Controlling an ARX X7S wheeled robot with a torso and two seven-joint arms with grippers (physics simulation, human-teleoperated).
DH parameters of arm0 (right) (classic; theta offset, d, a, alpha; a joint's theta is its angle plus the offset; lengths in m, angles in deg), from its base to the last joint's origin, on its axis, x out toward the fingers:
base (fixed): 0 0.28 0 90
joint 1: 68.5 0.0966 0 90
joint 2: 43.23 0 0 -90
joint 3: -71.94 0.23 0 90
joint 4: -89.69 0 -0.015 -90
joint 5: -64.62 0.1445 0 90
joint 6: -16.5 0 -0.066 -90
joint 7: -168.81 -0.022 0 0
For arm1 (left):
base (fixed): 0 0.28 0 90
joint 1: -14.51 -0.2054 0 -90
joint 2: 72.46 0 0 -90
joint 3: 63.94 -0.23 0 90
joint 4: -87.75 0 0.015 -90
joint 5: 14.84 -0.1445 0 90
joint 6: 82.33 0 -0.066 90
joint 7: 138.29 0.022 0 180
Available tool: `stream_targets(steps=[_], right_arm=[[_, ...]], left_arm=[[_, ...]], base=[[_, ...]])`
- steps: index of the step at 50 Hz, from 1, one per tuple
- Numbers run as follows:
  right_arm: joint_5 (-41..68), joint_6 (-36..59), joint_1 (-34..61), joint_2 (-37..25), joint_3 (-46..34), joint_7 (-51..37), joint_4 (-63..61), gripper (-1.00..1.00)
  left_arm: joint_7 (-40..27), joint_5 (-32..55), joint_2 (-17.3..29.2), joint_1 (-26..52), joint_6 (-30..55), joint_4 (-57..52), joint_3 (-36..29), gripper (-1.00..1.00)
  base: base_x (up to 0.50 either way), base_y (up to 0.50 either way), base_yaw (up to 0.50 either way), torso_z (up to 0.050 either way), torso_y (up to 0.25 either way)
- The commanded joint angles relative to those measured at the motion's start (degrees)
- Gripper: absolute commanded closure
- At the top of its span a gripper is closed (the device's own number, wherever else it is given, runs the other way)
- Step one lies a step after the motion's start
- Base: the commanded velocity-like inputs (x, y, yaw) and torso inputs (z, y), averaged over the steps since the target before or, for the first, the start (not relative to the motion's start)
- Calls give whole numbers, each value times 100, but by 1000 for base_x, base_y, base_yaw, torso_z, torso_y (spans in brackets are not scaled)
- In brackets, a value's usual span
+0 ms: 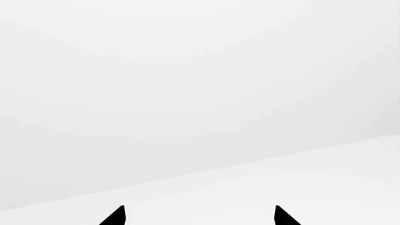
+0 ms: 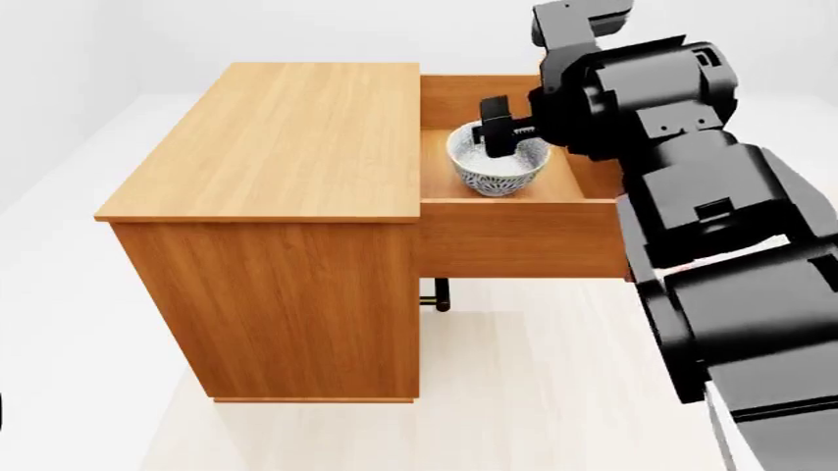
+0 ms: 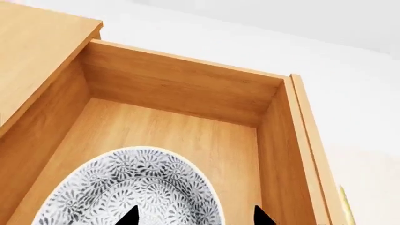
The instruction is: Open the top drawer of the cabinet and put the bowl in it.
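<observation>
One bowl [image 2: 496, 169] sits in the top drawer [image 2: 517, 234], right hand [image 2: 499, 126] open around its rim.

Bright even light, soft shadows, sharp

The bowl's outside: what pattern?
Grey-blue speckled, leafy pattern on white; the bowl shows it best in the right wrist view.

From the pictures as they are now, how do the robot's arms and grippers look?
The right arm is matte black, built of blocky, angular segments with rounded joint housings; no cables or markings show. Its right gripper is black too. In the wrist views only pointed black fingertips appear; the left gripper shows two similar triangular tips.
</observation>
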Motion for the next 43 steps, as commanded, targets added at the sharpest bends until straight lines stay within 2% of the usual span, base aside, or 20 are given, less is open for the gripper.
stream_targets(steps=[1, 6, 12, 16, 26, 36, 40, 43], right_arm=[[-1332, -955, 464, -37, 1164, -495, -2, -100], [-1712, -1901, 1013, -37, 1013, -1051, -4, -100], [-1804, -2255, 1545, -2, 575, -1318, -172, -100], [-1613, -509, 741, -407, 760, -1437, -3127, -100], [-1088, 1817, -1040, -974, 1252, -1541, -8063, -100], [-1084, 2614, -3312, -1481, 1228, -2032, -12211, -100], [-969, 2652, -4118, -1468, 1413, -2042, -13103, -100], [-875, 2259, -4898, -1592, 1471, -2262, -13496, -100]], left_arm=[[6, 2, 1, -9, -25, 0, 9, -100], [1, 0, 1, -9, -30, 0, 12, -100], [8, -3, 0, -13, -42, 0, 11, -100], [22, -4, 2, -15, -48, 0, 6, -100], [-14, -4, 1, -24, -74, 0, 0, -100], [-109, -17, -6, -58, -229, 0, -11, -100], [-133, -9, -8, -65, -258, 0, -7, -100], [-155, -20, -9, -80, -297, 0, -26, -100]], base=[[0, 0, 0, 0, 0], [0, 0, 0, 0, 0], [0, 0, 0, 0, 0], [0, 0, 0, 0, 0], [0, 0, 0, 0, 0], [0, 0, 0, 0, 0], [0, 0, 0, 0, 0], [0, 0, 0, 0, 0]])
